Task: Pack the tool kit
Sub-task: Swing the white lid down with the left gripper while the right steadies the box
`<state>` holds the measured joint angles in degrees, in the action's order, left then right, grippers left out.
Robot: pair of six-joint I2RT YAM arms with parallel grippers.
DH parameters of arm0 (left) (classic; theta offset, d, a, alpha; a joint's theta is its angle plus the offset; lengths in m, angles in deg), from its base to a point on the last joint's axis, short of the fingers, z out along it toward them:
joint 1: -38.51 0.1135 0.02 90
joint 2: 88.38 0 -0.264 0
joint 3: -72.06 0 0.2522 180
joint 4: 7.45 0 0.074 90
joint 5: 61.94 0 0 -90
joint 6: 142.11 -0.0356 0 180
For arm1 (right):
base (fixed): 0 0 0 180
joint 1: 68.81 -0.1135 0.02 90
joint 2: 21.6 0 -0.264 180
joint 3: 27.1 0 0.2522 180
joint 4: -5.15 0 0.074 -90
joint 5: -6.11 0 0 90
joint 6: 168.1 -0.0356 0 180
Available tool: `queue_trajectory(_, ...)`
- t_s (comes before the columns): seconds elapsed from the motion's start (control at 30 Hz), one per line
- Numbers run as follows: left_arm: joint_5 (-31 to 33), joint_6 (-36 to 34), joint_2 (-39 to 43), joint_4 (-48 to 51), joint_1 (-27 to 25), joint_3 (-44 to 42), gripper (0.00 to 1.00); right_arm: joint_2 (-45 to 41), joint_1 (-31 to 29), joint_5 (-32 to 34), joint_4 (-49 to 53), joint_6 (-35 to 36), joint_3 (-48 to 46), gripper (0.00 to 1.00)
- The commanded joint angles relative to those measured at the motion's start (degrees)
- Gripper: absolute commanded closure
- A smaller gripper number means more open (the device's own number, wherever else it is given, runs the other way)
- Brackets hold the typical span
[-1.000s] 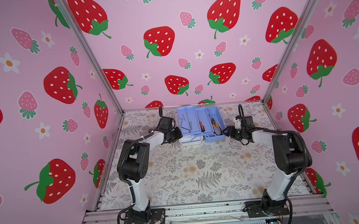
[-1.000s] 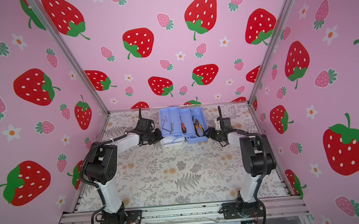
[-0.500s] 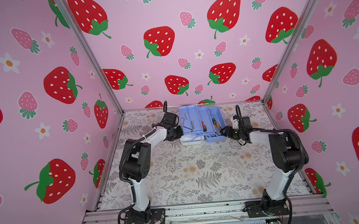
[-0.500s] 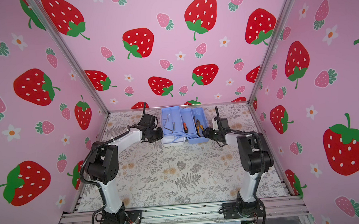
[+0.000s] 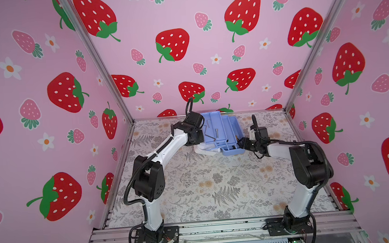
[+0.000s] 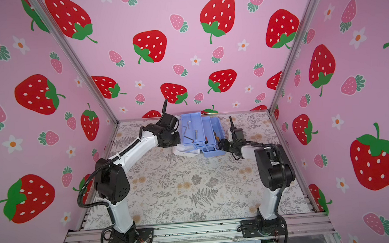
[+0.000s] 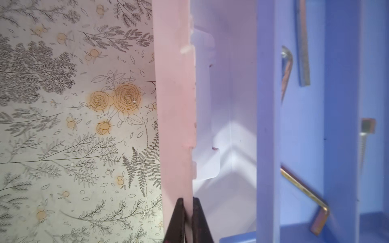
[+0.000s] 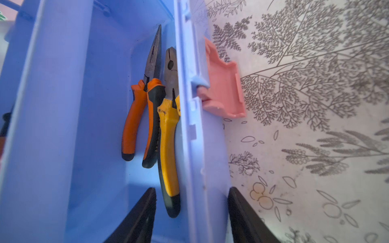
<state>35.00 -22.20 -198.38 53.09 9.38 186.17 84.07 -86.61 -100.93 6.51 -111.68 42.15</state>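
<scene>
Two arms meet at the tool kit [image 5: 222,134], which stands open at the far middle of the bench [image 5: 216,183], close to the back wall, in both top views [image 6: 201,135]. Its periwinkle upper tray [image 5: 212,127] is swung out over the left part of the blue base [image 5: 233,133]. The white lid [image 5: 206,149], folded back beneath the tray, is being lifted off the bench by its left edge.

The left tool [image 5: 198,135] is at the kit's left side. In the left wrist view its two dark fingers are pinched closed [image 7: 188,202] on the thin edge of the white lid [image 7: 174,105], with the lid's inside [image 7: 227,84] just beyond. The tray in that view holds a brass-coloured hex key [image 7: 305,193], a darker hex key [image 7: 303,42] and a bolt [image 7: 366,134], all lying loose and apart.

The right tool [image 5: 241,143] is at the kit's near right corner. In the right wrist view its jaws stand apart [image 8: 192,191], one finger inside the base and one outside, astride the base's long wall. A gap shows on the inner side, so it grips nothing.

Inside the base, orange-handled needle-nose pliers [image 8: 147,94] lie beside yellow-handled combination pliers [image 8: 168,136]. The two touch, and the yellow pair is pressed against the wall. The pink latch [image 8: 223,92] hangs unfastened on the outside of that wall, over the floral bench cover.
</scene>
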Motion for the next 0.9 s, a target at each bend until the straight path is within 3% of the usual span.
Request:
queue_trajectory(0.0, -0.16, -2.84, -0.57, 3.23, -3.87, 8.15, 1.00, -0.67, -1.45, -0.48, 4.04, 1.35, -1.74, 0.44)
queue_trajectory(0.47, -0.30, -2.34, -10.52, 11.02, -12.41, 30.31, 0.99, -1.17, -1.09, -0.86, 4.79, 1.25, -1.35, 0.44)
queue_trajectory(0.83, -5.12, 0.72, -12.67, 9.52, -16.47, 35.11, 0.95, -0.07, -0.68, -2.61, 5.87, 1.16, -0.38, 0.44)
queue_trajectory(0.87, -5.49, 0.98, -12.94, 9.25, -16.83, 35.08, 0.90, -0.10, -0.61, -2.73, 5.87, 1.17, -0.38, 0.44)
